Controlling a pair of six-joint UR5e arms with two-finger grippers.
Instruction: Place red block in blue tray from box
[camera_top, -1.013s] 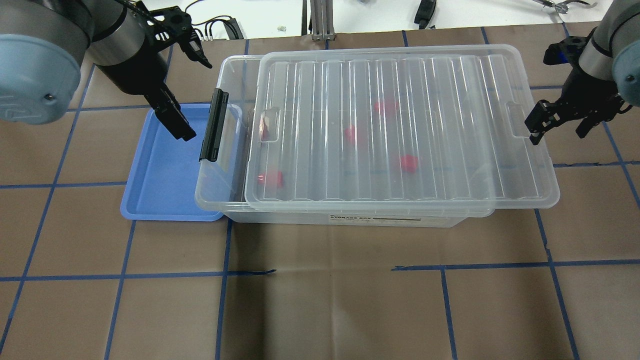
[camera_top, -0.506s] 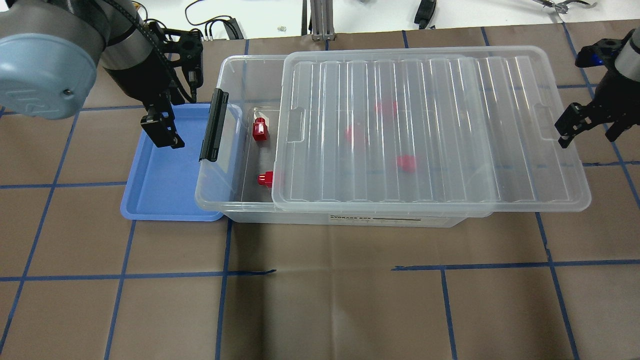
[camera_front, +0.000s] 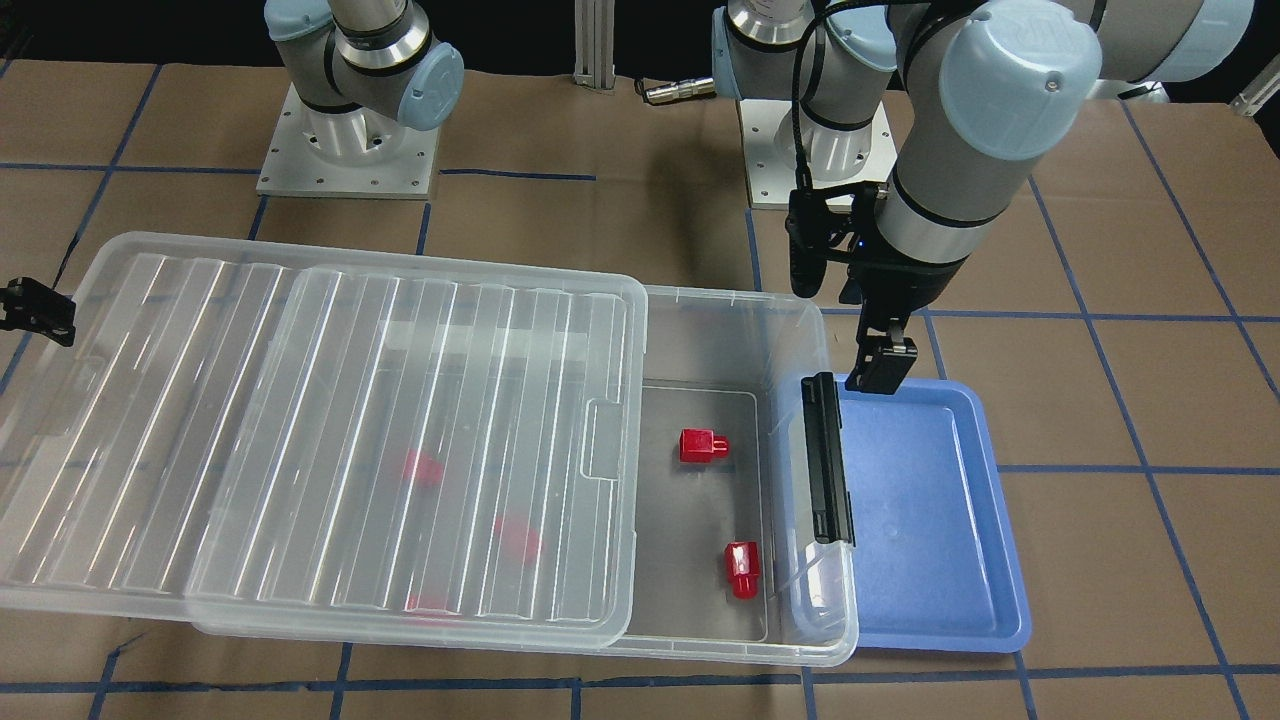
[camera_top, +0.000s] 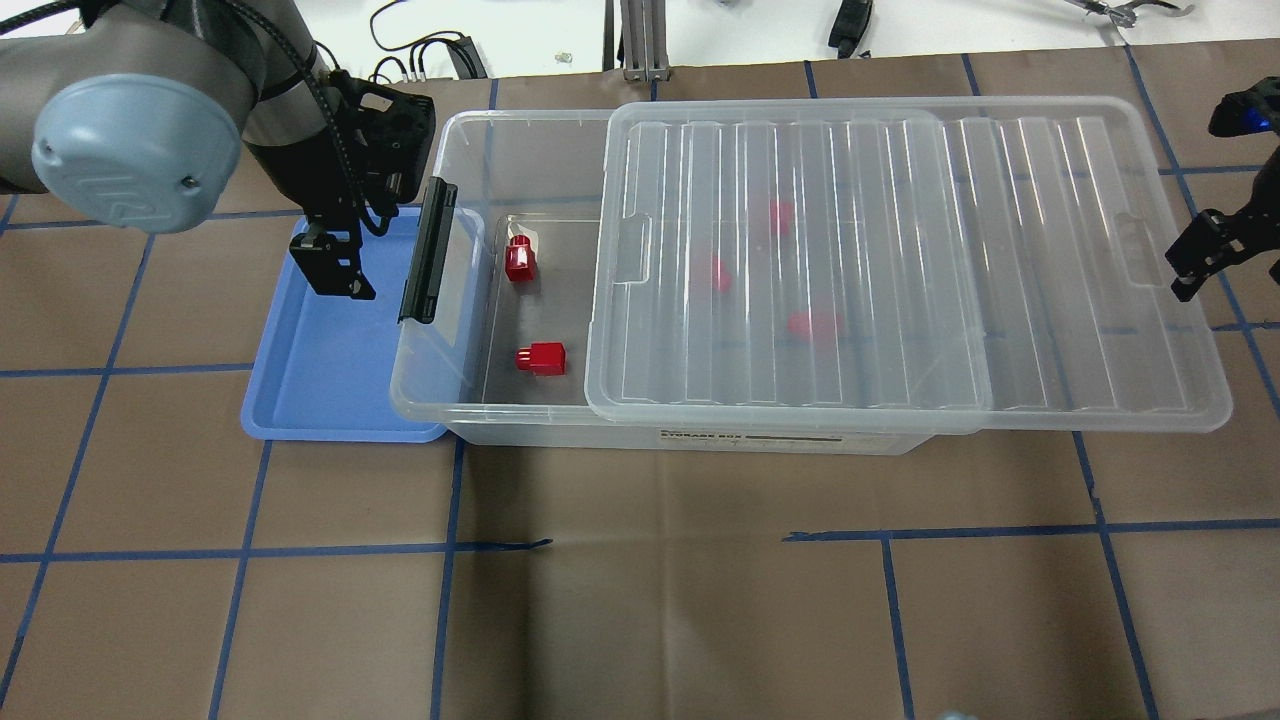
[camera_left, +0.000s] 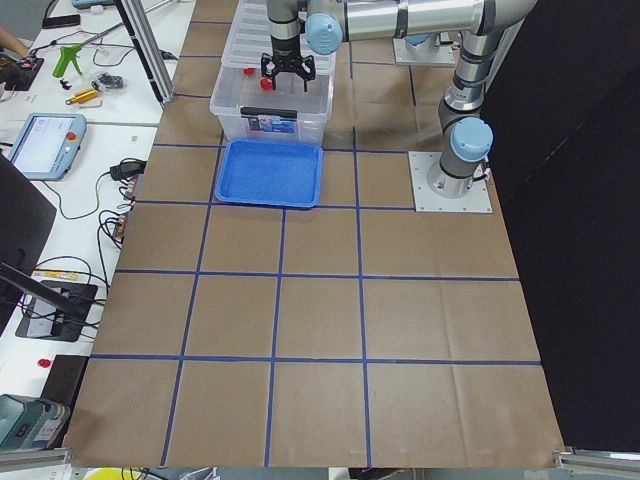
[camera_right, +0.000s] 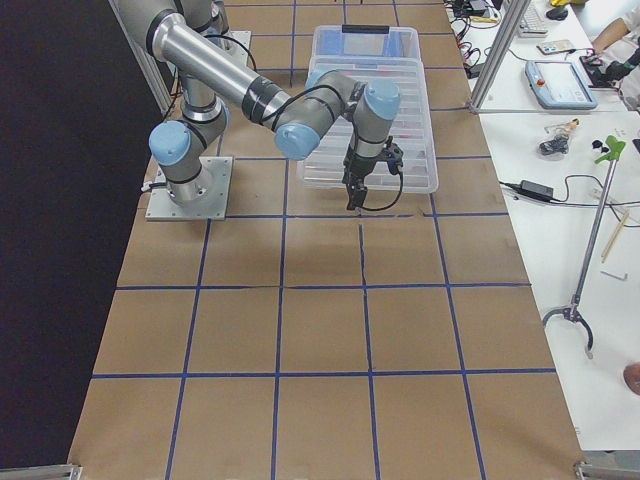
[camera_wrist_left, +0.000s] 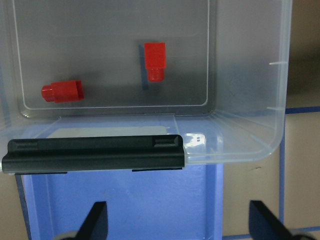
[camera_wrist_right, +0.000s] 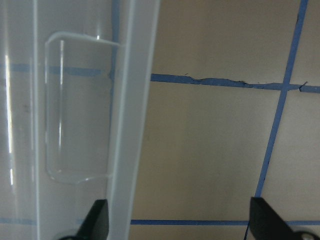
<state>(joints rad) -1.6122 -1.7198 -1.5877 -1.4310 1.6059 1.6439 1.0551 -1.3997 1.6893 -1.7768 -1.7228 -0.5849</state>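
The clear box (camera_top: 465, 160) stands mid-table with its ribbed lid (camera_top: 900, 260) slid to the right, leaving the left end uncovered. Two red blocks (camera_top: 519, 262) (camera_top: 541, 358) lie bare on the box floor there, also in the left wrist view (camera_wrist_left: 155, 59) (camera_wrist_left: 63, 92). Others show blurred under the lid (camera_top: 815, 325). The blue tray (camera_top: 320, 380) lies against the box's left end, below the black latch (camera_top: 428, 250). My left gripper (camera_top: 335, 270) is open and empty above the tray's far part. My right gripper (camera_top: 1195, 265) is open at the lid's right rim (camera_wrist_right: 130, 100).
Cables and an aluminium post (camera_top: 640, 40) lie past the table's far edge. The two arm bases (camera_front: 345, 150) stand behind the box in the front-facing view. The lid overhangs the box's right end. Brown paper with blue tape lines covers the table.
The lid has slid further right, uncovering two red blocks. My right gripper has moved right with the lid's edge. My left gripper has turned and stayed over the tray's far part.
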